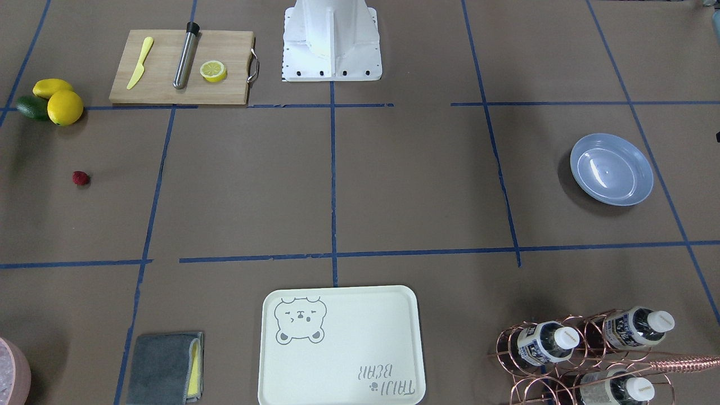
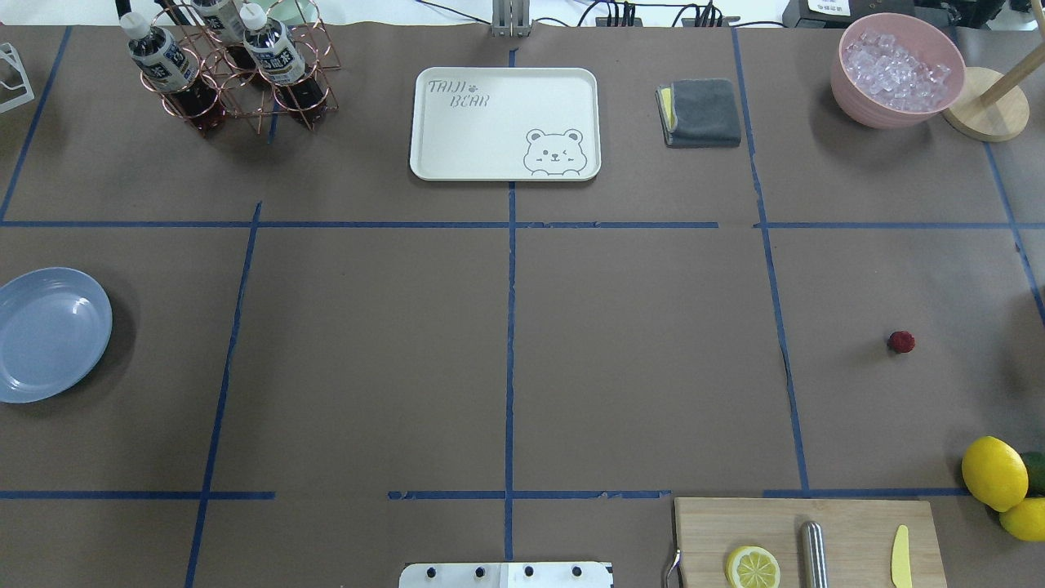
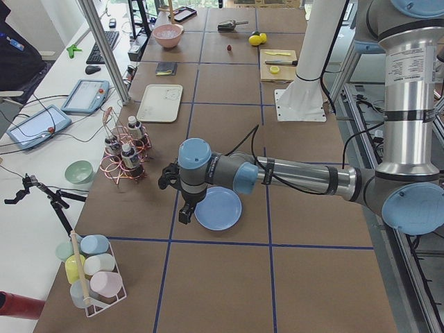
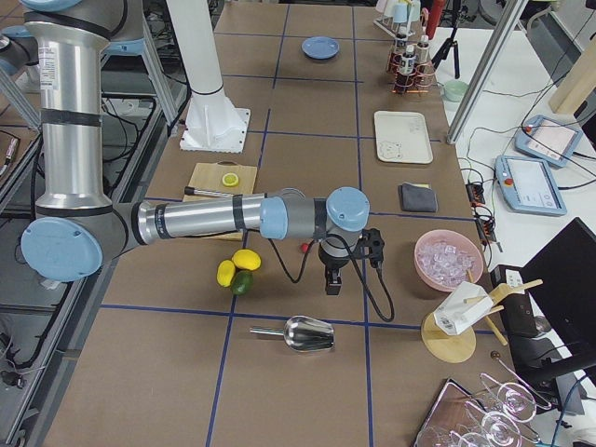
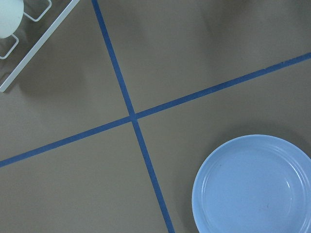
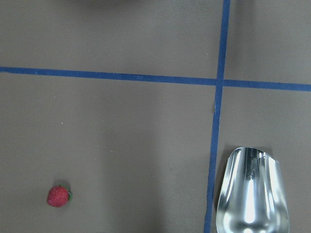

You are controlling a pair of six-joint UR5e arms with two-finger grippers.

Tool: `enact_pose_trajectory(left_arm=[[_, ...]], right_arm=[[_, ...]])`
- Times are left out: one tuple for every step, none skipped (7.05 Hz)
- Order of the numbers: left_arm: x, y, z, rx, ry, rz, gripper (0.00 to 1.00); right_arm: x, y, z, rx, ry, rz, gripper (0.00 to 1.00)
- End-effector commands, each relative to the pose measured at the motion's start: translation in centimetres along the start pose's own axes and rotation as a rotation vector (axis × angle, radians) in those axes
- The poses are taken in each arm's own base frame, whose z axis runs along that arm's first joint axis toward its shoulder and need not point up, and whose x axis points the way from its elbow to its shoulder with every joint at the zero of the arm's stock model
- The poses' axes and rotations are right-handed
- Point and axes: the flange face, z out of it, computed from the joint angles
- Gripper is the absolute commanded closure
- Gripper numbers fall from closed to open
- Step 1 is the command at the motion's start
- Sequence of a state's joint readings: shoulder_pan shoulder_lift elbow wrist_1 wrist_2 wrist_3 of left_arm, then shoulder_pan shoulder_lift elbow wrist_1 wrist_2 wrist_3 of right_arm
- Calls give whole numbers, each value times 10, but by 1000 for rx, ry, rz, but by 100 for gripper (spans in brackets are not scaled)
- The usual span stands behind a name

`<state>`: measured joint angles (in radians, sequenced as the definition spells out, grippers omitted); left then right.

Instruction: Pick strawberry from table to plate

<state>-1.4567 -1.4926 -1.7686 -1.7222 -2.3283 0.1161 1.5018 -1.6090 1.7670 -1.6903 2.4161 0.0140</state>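
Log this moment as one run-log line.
phase: pre-grasp | small dark red strawberry: on brown-paper table | round pale blue plastic plate: empty | left gripper, right gripper: state unclear

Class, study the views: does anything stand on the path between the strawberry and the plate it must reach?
Nothing visible does. In the overhead view the strawberry lies far right, the plate far left, with only taped brown table between. The bear tray and cutting board sit off that line.
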Motion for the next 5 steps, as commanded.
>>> enact_pose_trajectory(left_arm=[[19,-16,6,19,11,73,0],[19,-17,5,54,10,106,0],[20,-31,4,115,5,151,0],[27,-46,-6,193,-1,202,0],[24,-47,-3,233,4,180,0]], right_arm=[[-31,-2,-24,50,-9,-50,0],[-43,-9,-35,92,-9,-88,0],[-41,-7,-33,120,-14,-115,0],[-35,-7,-27,111,-22,-105,0],[-32,-7,-24,108,-22,-103,0]])
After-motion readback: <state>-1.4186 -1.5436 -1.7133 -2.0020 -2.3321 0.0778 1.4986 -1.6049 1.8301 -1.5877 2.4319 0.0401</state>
